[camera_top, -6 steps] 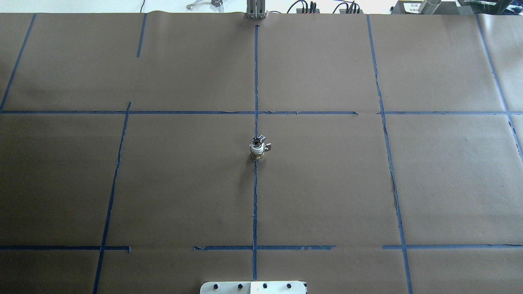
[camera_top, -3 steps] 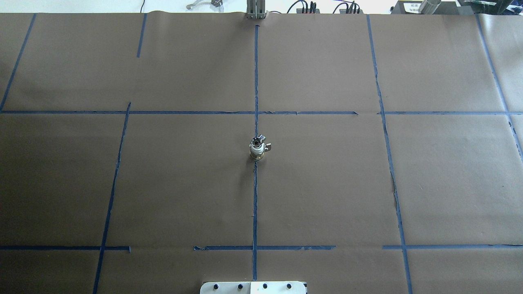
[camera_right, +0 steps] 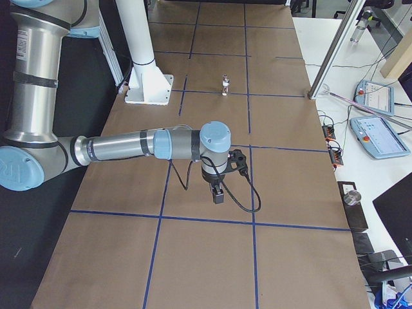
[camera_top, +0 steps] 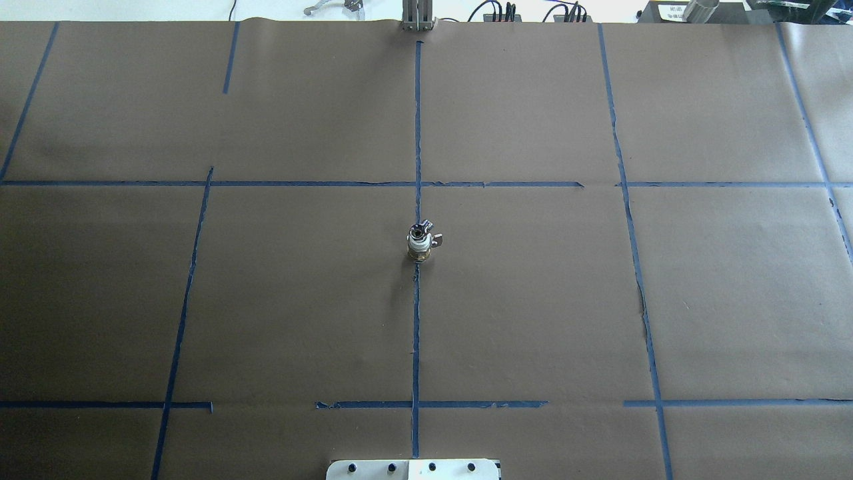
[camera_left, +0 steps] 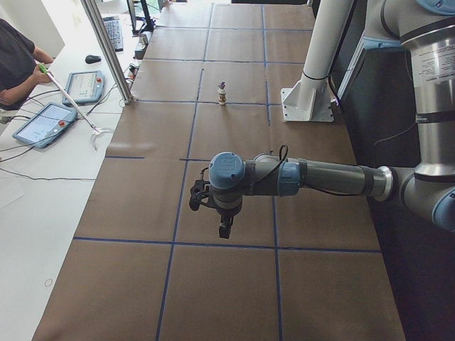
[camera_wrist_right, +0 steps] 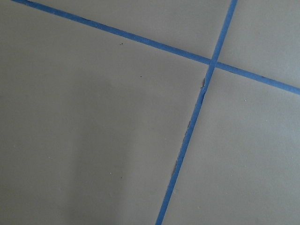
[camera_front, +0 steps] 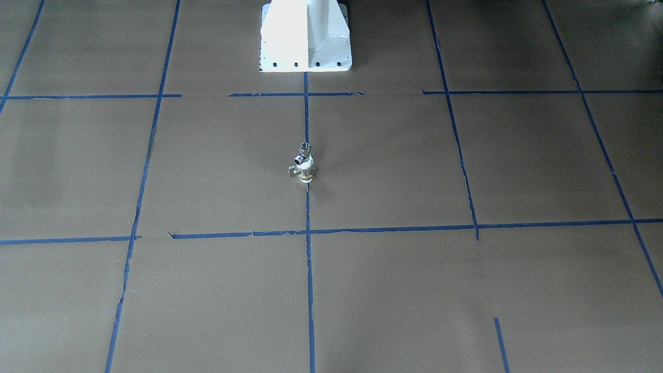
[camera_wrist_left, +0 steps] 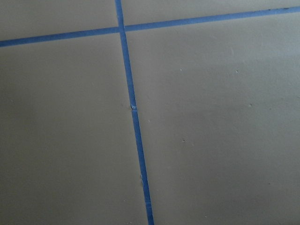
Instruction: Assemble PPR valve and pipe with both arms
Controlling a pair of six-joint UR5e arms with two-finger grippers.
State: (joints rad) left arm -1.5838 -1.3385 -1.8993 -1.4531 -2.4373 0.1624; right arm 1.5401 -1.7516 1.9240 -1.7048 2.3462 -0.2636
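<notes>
The valve [camera_top: 418, 248] stands upright in the middle of the table [camera_top: 533, 300], on a blue tape line [camera_top: 416, 333]. The pipe [camera_top: 417, 232] sits on top of it, and they look joined. The left gripper [camera_left: 225, 229] and right gripper [camera_right: 219, 193] hang far off. I cannot tell if they are spread or pressed together. Any move should be slow, with no bumps.

Just one valve [camera_top: 418, 250] with one pipe [camera_top: 418, 232] sitting on top, out in front of the one white base [camera_front: 305, 36]. Two arms: left arm [camera_left: 320, 176], right arm [camera_right: 129, 147]. Also two tablets [camera_left: 44, 122] and one person [camera_left: 15, 57].
</notes>
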